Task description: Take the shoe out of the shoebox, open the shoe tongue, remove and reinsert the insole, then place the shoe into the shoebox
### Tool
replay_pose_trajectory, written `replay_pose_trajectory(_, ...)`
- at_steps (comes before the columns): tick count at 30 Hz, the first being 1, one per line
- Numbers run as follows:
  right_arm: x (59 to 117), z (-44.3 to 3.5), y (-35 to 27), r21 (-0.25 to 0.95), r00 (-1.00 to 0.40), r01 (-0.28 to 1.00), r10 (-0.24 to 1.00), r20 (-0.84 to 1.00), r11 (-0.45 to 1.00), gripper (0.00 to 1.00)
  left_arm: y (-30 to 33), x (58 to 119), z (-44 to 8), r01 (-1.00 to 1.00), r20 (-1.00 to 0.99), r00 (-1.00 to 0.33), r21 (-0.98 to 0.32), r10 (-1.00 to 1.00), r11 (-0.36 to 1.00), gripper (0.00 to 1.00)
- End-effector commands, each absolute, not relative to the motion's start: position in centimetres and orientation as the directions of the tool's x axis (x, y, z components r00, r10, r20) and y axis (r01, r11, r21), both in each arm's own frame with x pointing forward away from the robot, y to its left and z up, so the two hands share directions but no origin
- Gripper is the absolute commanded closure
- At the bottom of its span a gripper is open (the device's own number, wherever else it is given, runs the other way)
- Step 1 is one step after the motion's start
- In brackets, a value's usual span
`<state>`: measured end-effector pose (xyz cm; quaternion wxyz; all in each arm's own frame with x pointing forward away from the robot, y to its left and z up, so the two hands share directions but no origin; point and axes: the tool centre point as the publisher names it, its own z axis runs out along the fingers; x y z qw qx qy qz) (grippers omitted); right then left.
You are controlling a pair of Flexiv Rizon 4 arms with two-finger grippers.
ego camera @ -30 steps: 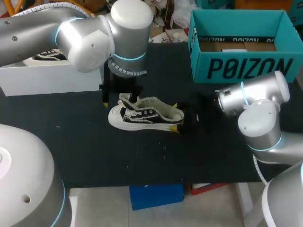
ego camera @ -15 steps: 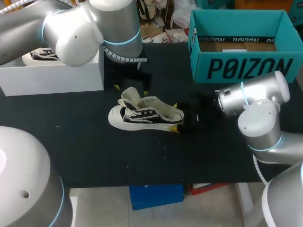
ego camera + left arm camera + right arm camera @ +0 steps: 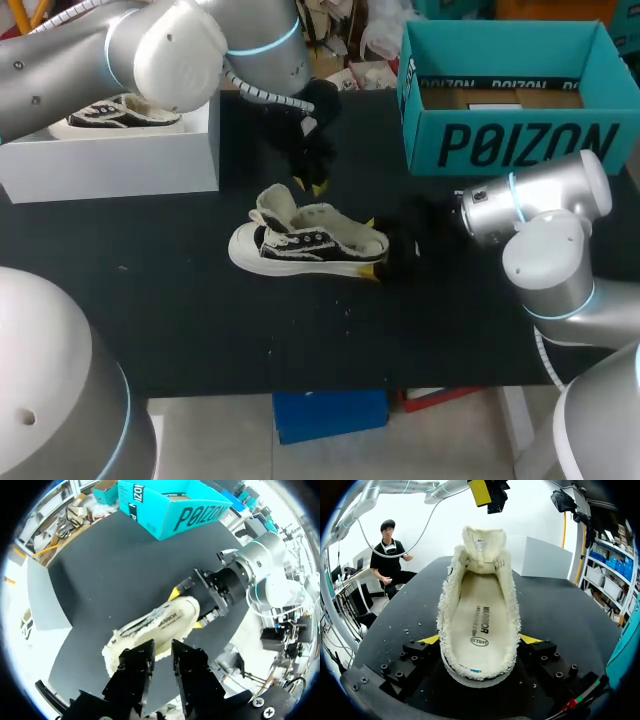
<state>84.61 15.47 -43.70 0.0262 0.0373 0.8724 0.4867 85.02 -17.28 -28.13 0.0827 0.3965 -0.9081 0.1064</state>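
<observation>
Right pincer (image 3: pixel 379 248) clamped on heel of shoe (image 3: pixel 305 245), one yellow tip each side. Left pincer (image 3: pixel 311 186) narrow, empty, hanging just far of the raised tongue (image 3: pixel 272 208). Shoe lies mid desk (image 3: pixel 180 320), toe left, bare desk open on its near and left sides. Two boxes: teal shoebox (image 3: pixel 510 140) at far right edge, white box (image 3: pixel 110 160) at far left edge. Two shoes: second shoe (image 3: pixel 118 113) sits in white box.
</observation>
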Motion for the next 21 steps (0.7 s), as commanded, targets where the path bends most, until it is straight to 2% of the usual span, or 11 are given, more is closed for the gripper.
replay_pose_trajectory(1, 84.73, -44.12, 15.54, 0.850, -0.996, 0.042, 0.091, -0.008, 0.525, 1.00, -17.57, 85.89, -28.40, -0.116, 0.595, -0.803, -0.102, -0.032, 0.988, 1.00)
replay_pose_trajectory(3, 84.73, -44.12, 15.54, 0.850, -0.996, 0.042, 0.091, -0.008, 0.525, 1.00, -18.09, 86.22, -28.75, -0.195, 0.560, -0.816, -0.033, -0.143, 0.980, 1.00)
replay_pose_trajectory(4, 84.73, -44.12, 15.54, 0.850, -0.996, 0.042, 0.091, -0.008, 0.525, 1.00, -18.53, 86.39, -28.94, -0.289, 0.490, -0.831, 0.023, -0.263, 0.957, 1.00)
replay_pose_trajectory(21, 84.73, -44.12, 15.54, 0.850, -0.996, 0.042, 0.091, -0.008, 0.525, 1.00, -18.53, 86.39, -28.94, -0.289, 0.490, -0.831, 0.023, -0.263, 0.957, 1.00)
